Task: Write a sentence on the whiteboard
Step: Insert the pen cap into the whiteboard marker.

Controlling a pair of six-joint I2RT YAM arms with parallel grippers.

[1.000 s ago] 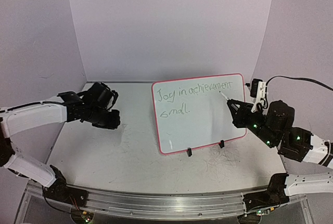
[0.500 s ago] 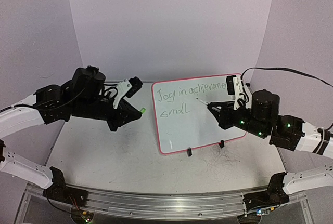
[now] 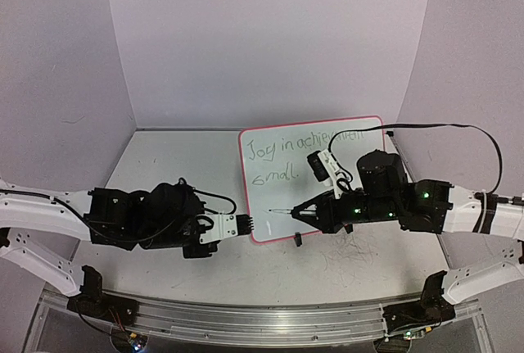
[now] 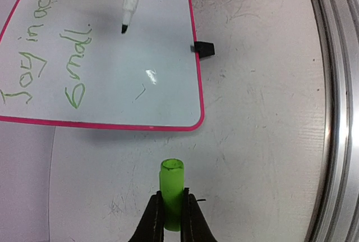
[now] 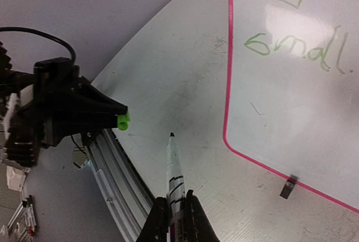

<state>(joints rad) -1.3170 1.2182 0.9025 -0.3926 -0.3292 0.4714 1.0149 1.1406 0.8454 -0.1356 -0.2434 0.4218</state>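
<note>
The whiteboard (image 3: 270, 201), glossy with a pink rim, is propped on two black clip feet at centre-right of the table (image 3: 164, 165). The sentence (image 3: 282, 145), in thin green, runs along the top with a shorter line beneath. The right arm hides the board's lower right part and its cable crosses the first line's last letters. The left gripper (image 4: 172, 204) is clamped on a green cap (image 4: 171, 181) near the board's left edge. The right gripper (image 5: 175, 204) is clamped on a marker (image 5: 174, 166), which is uncapped.
</note>
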